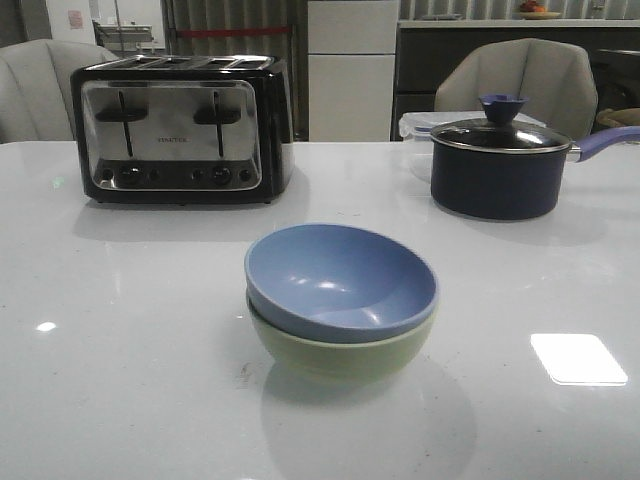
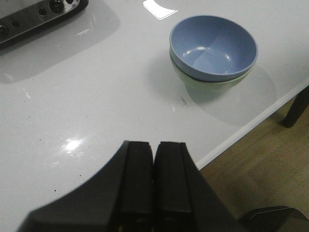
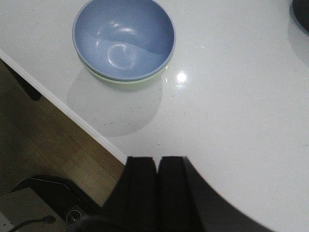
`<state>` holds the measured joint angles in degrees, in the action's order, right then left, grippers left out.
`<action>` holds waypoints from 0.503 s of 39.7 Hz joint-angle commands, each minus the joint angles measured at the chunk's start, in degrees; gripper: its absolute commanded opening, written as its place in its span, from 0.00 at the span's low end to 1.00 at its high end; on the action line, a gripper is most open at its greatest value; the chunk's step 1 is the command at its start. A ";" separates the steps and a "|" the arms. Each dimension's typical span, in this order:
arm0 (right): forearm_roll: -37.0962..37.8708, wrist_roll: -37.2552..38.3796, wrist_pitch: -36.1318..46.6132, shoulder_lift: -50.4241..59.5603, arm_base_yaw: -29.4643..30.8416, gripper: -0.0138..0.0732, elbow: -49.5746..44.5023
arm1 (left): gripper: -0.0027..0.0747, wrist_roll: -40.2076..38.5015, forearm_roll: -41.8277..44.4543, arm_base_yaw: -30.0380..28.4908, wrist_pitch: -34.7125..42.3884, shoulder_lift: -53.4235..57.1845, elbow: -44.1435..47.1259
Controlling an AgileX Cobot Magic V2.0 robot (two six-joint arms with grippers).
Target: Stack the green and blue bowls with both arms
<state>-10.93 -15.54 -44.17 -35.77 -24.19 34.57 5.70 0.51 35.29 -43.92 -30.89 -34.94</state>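
The dusty blue bowl sits nested inside the pale green bowl in the middle of the white table, slightly tilted. The stack also shows in the left wrist view, blue bowl over green bowl, and in the right wrist view, blue bowl over green bowl. My left gripper is shut and empty, held above the table near its front edge, well away from the bowls. My right gripper is shut and empty, also back near the front edge. Neither gripper shows in the front view.
A black and chrome toaster stands at the back left. A dark saucepan with a glass lid and blue handle stands at the back right, a clear container behind it. The table's front edge drops to wooden floor.
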 commanded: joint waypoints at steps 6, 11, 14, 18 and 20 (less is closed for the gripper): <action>-0.27 -0.59 3.61 0.05 0.02 0.22 1.55 | 0.15 -0.05 -0.51 -0.79 4.34 1.48 -1.57; -0.27 -0.59 3.61 0.05 0.02 0.22 1.55 | 0.15 -0.05 -0.91 -6.30 5.11 4.72 -1.44; -0.27 -0.59 3.61 0.05 0.02 0.22 1.55 | 0.15 -0.05 -0.51 -10.75 9.59 7.53 -0.37; -0.27 -0.59 3.61 0.05 0.02 0.22 1.55 | 0.15 -0.05 -0.51 -15.89 18.09 11.65 3.03; -0.27 -0.59 3.61 0.05 0.02 0.22 1.55 | 0.15 -0.05 -0.51 -18.54 23.52 13.91 6.14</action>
<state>-10.93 -15.54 -44.17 -35.77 -24.19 34.57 5.70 0.00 20.36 -32.78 -19.45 -30.58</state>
